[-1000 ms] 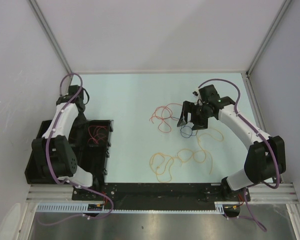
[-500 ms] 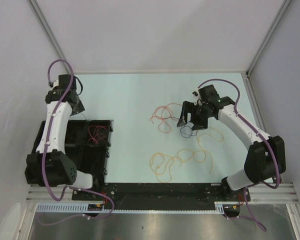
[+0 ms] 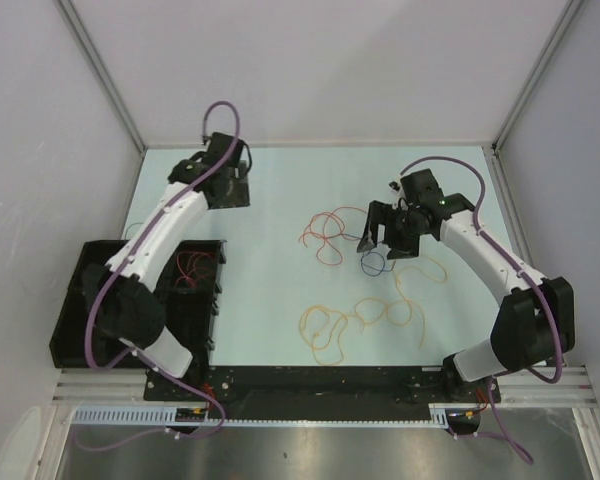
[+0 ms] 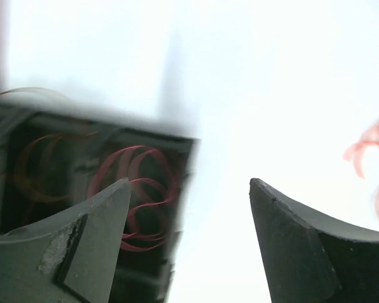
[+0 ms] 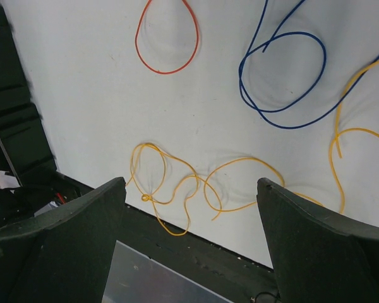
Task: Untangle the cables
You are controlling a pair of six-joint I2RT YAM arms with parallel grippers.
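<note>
Cables, thin curly wires, are spread mid-table: red cable [image 3: 325,228] far, dark blue cable [image 3: 373,263] by right gripper [image 3: 381,245], yellow-orange cable [image 3: 365,315] near. It & left gripper [image 4: 189,187] are wide open, empty.

Enclosure, three sides: white back wall [image 3: 310,70], white left wall [image 3: 30,150] and white right wall [image 3: 580,180], all plain and matte. Two aluminium frame posts, left post [image 3: 100,75] and right post [image 3: 538,75], run along the rear corners. Table [image 3: 270,200]: flat, pale blue-green top. Black compartmented bin [image 3: 68,335] on the table's left near side. Ribbed aluminium rail [image 3: 100,380] along the near edge, white slotted duct [image 3: 120,413] just below it, then a brushed metal surface [image 3: 330,455]. Lighting: even, diffuse, soft shadows only.
</note>
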